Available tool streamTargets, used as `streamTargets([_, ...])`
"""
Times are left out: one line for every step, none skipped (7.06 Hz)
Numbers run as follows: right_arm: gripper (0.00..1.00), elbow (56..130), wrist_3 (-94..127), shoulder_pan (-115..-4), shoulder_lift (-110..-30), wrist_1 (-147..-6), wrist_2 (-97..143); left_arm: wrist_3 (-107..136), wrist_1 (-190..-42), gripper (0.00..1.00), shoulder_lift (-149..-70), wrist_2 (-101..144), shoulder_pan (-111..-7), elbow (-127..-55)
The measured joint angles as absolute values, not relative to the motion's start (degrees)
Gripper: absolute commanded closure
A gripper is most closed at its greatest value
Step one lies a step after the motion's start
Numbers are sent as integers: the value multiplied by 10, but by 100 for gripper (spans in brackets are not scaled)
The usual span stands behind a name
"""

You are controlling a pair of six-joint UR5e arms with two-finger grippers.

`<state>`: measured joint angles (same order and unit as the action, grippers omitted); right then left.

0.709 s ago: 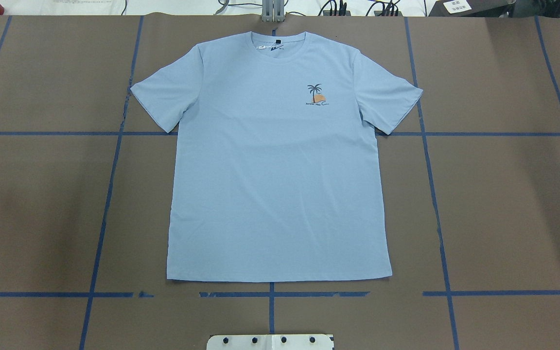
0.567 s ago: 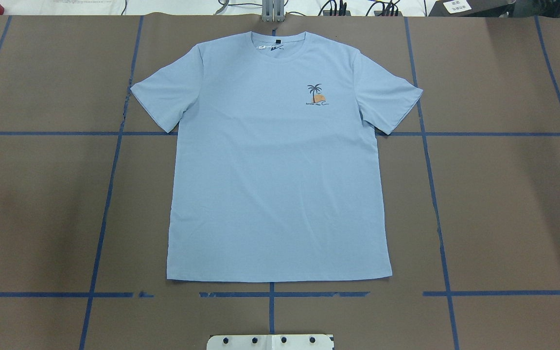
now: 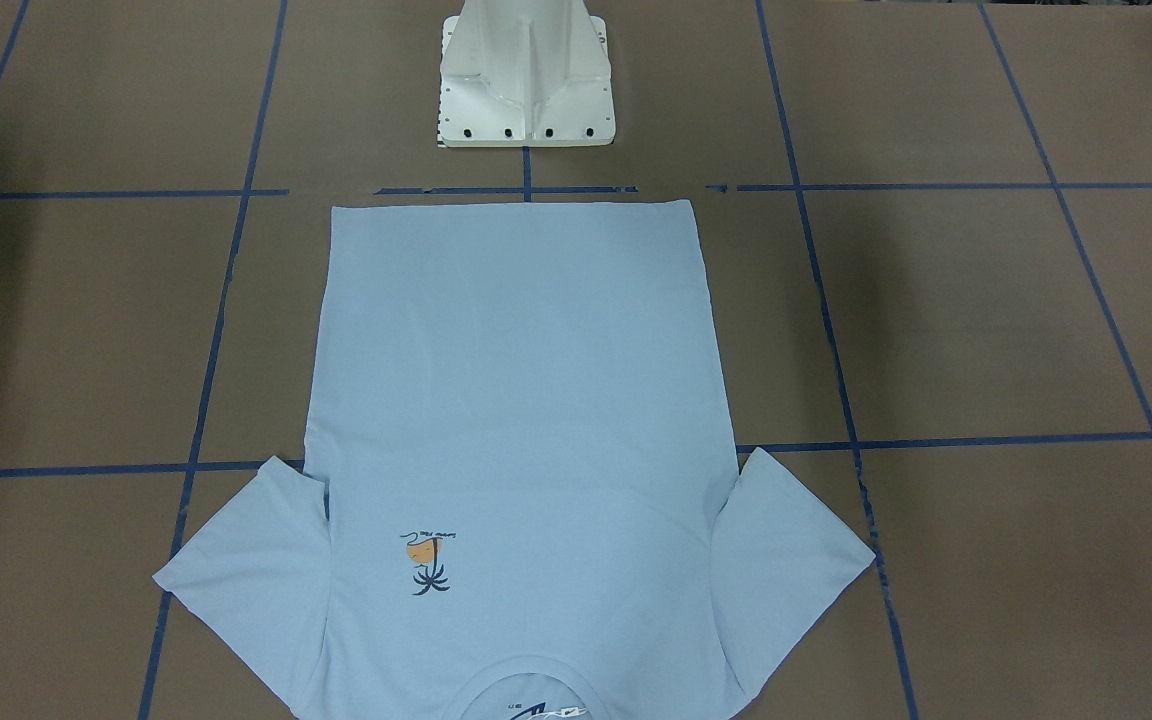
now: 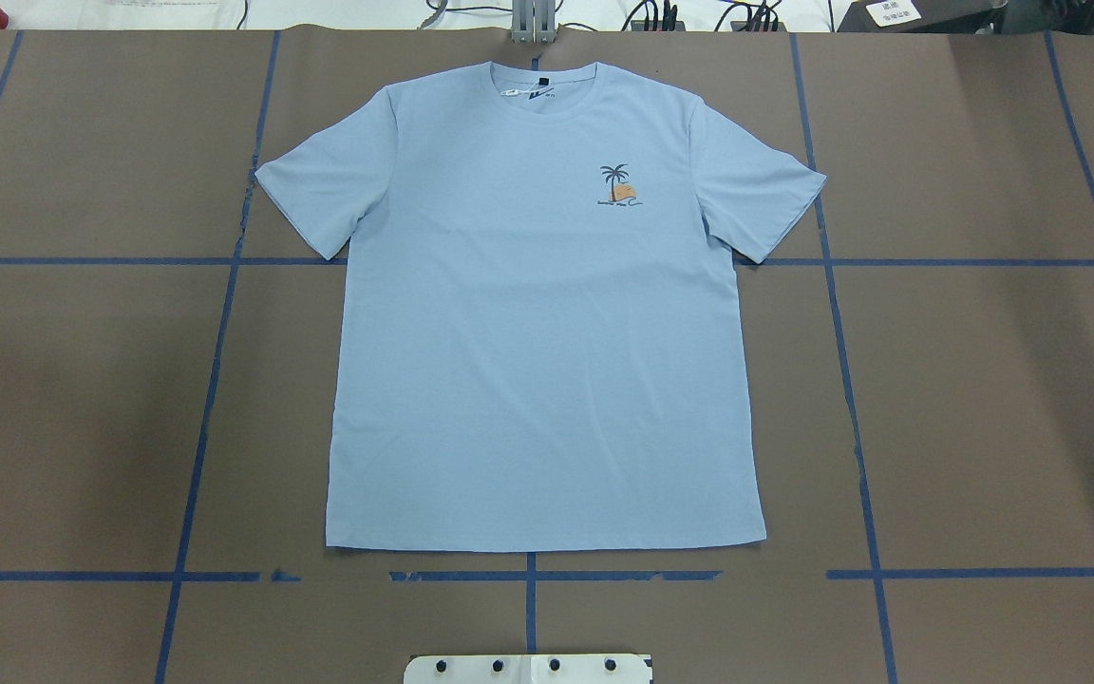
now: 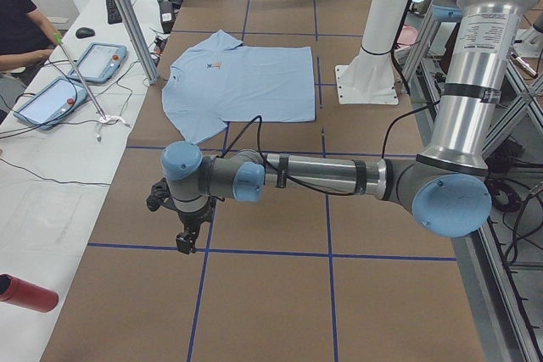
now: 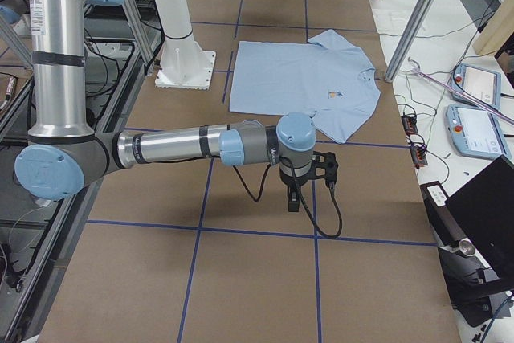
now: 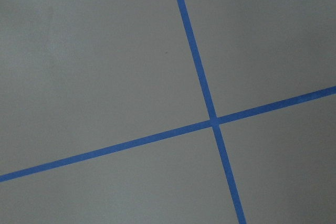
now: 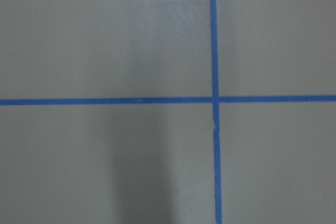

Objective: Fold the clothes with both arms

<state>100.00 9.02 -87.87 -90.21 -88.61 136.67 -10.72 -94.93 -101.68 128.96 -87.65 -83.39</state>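
The light blue T-shirt (image 4: 542, 361) lies flat and spread out, face up, neck at the far edge and palm-tree print (image 4: 617, 184) on the chest. It also shows in the front-facing view (image 3: 516, 400). No arm shows in the overhead or front-facing views. In the exterior left view my left gripper (image 5: 185, 241) points down over bare table, well off the shirt (image 5: 246, 78). In the exterior right view my right gripper (image 6: 293, 201) points down over bare table, off the shirt (image 6: 301, 78). I cannot tell whether either is open or shut.
Brown table cover (image 4: 984, 399) with a blue tape grid. White pedestal base (image 3: 526, 80) stands at the near edge. Both wrist views show only tape crossings (image 7: 212, 121) (image 8: 215, 99). Tablets (image 5: 51, 99), cables and an operator (image 5: 21, 23) are beyond the far edge.
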Motion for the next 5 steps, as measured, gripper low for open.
streamTargets([0, 971, 104, -852, -867, -850, 1367, -107, -983, 0, -1033, 1291, -867, -833])
streamTargets([0, 928, 131, -819, -820, -814, 1365, -105, -1038, 0, -1039, 1294, -850, -833])
streamTargets([0, 881, 155, -789, -766, -787, 1362, -98, -1075, 0, -1040, 1308, -838, -831])
streamTargets([0, 825, 171, -755, -720, -742, 1351, -88, -1097, 0, -1043, 1331, -832, -828])
streamTargets([0, 774, 194, -718, -688, -676, 1325, -82, -1118, 0, -1046, 1344, -825, -824])
